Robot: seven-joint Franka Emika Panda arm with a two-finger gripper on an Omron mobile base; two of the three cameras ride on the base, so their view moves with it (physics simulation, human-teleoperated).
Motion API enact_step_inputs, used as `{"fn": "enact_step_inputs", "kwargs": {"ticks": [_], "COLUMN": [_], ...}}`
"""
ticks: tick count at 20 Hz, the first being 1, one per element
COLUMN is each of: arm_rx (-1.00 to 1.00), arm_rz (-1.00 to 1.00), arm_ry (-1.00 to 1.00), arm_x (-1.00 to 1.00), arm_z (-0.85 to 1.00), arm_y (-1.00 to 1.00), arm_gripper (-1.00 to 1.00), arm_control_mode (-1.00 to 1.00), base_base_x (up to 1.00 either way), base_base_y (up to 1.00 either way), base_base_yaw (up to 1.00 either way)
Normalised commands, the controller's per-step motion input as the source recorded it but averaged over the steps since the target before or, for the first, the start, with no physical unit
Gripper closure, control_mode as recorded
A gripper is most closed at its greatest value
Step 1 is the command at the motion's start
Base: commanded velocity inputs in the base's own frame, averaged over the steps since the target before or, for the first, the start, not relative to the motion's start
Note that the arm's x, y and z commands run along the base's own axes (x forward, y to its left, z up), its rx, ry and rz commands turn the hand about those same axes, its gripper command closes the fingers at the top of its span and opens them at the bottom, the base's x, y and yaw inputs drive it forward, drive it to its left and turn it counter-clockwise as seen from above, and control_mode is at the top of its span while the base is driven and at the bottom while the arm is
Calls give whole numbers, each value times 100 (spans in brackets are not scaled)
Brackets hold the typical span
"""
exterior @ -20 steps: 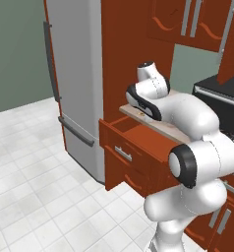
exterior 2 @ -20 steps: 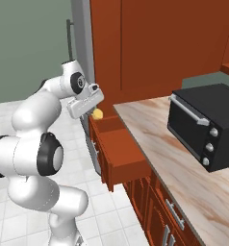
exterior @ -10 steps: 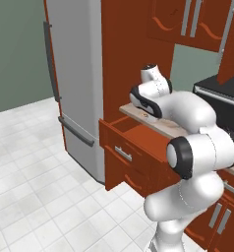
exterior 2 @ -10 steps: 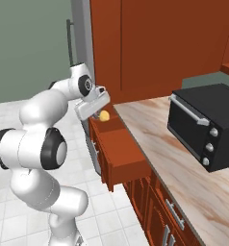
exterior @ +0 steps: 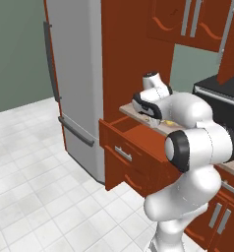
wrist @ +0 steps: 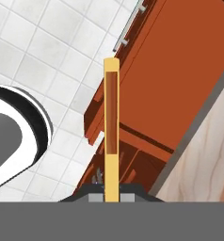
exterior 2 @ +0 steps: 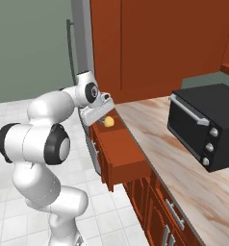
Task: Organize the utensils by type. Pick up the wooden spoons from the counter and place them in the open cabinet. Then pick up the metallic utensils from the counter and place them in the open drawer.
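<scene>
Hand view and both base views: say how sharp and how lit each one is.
Hand view: sharp edges, flat even light, no glare; the spoon edge-on between the fingertips, over the drawer and counter. Left base view: crisp, soft shading on the fridge, no cast shadows. Right base view: equally crisp; the oven is matte, without reflections.

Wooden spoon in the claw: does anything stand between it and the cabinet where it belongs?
Nothing visible blocks a raised path. The claw holds the wooden spoon over the open drawer at the counter's end. The black oven stands farther along the counter, so a low sweep towards the upper cabinets might meet it.
</scene>
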Motion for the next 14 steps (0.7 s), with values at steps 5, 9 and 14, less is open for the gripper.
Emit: {"fn": "enact_step_inputs", "kwargs": {"ticks": [5, 9, 14], "arm_rx": [0, 0, 2], "arm_rz": [0, 0, -9], "arm_ry": [1, 1, 0], "arm_x": [18, 20, 23], "arm_z": [-41, -44, -37], "arm_y": [0, 0, 0], "arm_gripper": [100, 100, 100], "arm_control_mode": [-100, -100, -100], "base_base_x": [0, 0, 0], "base_base_y": [0, 0, 0], "base_base_yaw": [0, 0, 0]}}
